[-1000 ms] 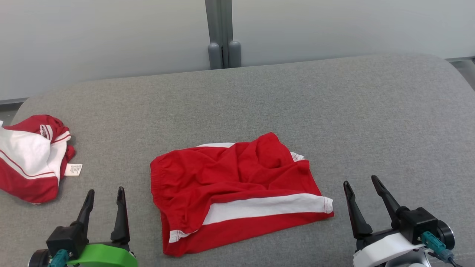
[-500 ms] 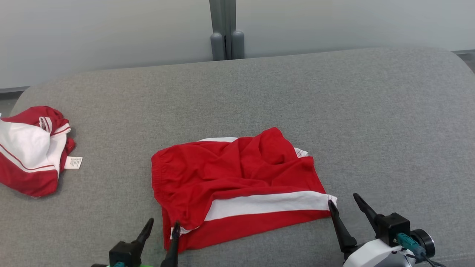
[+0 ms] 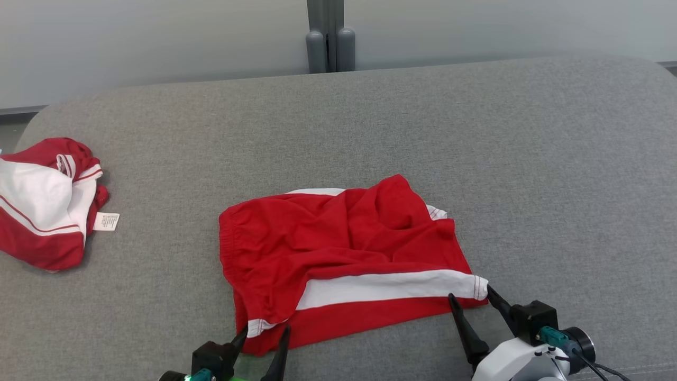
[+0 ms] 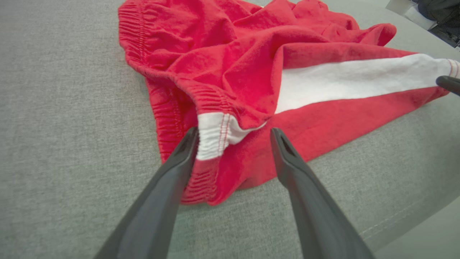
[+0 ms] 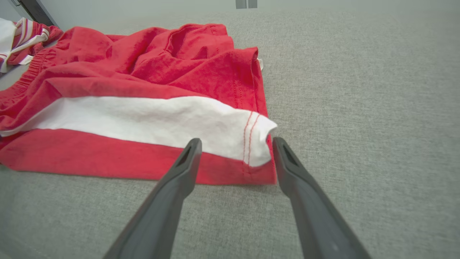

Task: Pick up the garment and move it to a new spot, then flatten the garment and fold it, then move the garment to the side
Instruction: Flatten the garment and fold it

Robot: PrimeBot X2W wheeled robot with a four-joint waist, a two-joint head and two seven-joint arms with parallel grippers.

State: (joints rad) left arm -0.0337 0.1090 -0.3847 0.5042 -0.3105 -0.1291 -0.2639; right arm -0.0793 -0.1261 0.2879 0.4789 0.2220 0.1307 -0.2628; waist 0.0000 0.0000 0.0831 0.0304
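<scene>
My left gripper stood with jaws wide astride the elastic waistband corner of the red shorts, which lay rumpled on the grey cushion between both grippers; my right gripper, jaws equally wide, bracketed the white-striped hem corner.

The bottom edge cuts off the left claw, the left edge the second garment.

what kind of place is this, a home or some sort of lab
Most likely a lab or test room, not a home: a broad grey fabric-covered surface before bare pale wall panels joined by a grey post, with red shorts and another red and white garment laid out.
</scene>
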